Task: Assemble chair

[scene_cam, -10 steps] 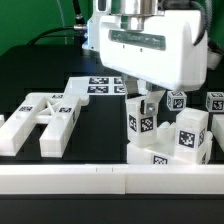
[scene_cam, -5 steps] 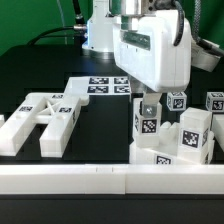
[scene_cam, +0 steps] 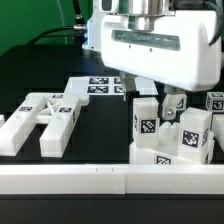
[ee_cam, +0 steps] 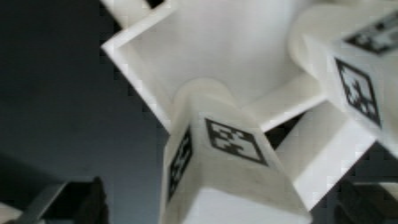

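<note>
The chair's parts are white blocks with black-and-white tags. A leg point(scene_cam: 146, 122) stands upright on the seat block point(scene_cam: 160, 155) at the exterior view's right. A second tagged block point(scene_cam: 194, 134) stands beside it. My gripper point(scene_cam: 161, 98) hangs over the leg's top. In the wrist view the leg point(ee_cam: 228, 150) lies between my dark fingers point(ee_cam: 75, 202). One finger shows a gap to the leg, so the jaws stand open around it. An H-shaped chair piece point(scene_cam: 45, 120) lies flat at the left.
The marker board point(scene_cam: 100, 86) lies flat behind the middle. More tagged white pieces point(scene_cam: 214, 102) stand at the far right. A long white rail point(scene_cam: 100, 180) runs along the front edge. The arm's wide white hand point(scene_cam: 160, 45) fills the space above the seat block.
My hand has turned about its vertical axis, first away and then back to broadside, and has shifted slightly to the exterior view's right. The leg stays upright on the seat block.
</note>
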